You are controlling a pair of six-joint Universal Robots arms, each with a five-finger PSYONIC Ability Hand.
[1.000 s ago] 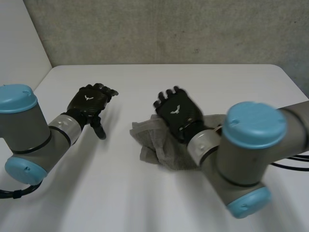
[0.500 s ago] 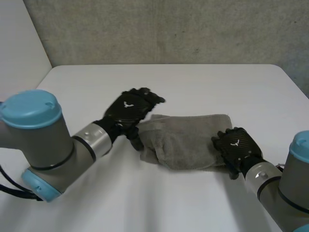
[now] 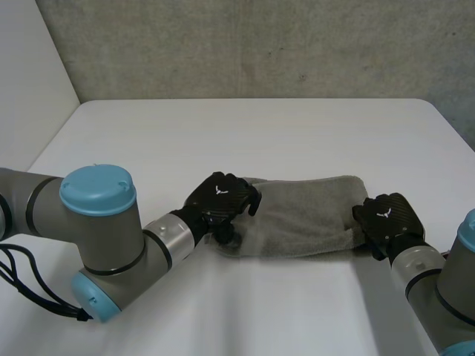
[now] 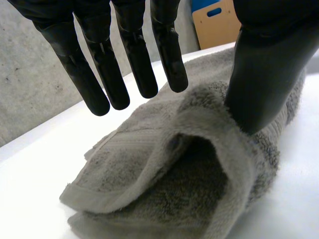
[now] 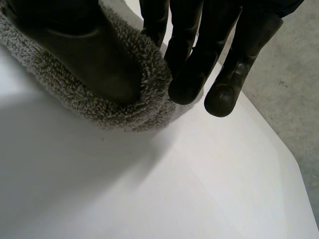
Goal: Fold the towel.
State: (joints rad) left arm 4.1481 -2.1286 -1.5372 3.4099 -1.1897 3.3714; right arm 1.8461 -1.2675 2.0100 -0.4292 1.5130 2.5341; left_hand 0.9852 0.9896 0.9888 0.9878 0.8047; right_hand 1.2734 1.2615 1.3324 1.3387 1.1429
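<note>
A grey towel (image 3: 308,215) lies on the white table (image 3: 223,126) as a long folded band running left to right. My left hand (image 3: 219,199) is on its left end. There its thumb (image 4: 264,74) presses down on the towel's (image 4: 164,189) top fold, while its straight fingers (image 4: 134,55) hover just above the cloth. My right hand (image 3: 386,215) is at the towel's right end. Its thumb (image 5: 75,45) digs into the towel's (image 5: 114,112) rounded edge and its curled fingers (image 5: 199,50) close against the other side, pinching that end.
A grey wall (image 3: 260,44) rises behind the table. The table's left edge (image 3: 52,133) runs along a pale wall. A wooden board with a blue part (image 4: 214,17) stands beyond the table, past my left hand's fingers.
My right hand left the towel's middle for its right end and curled shut on it. My left hand came in from the left onto the left end. The towel now lies longer.
</note>
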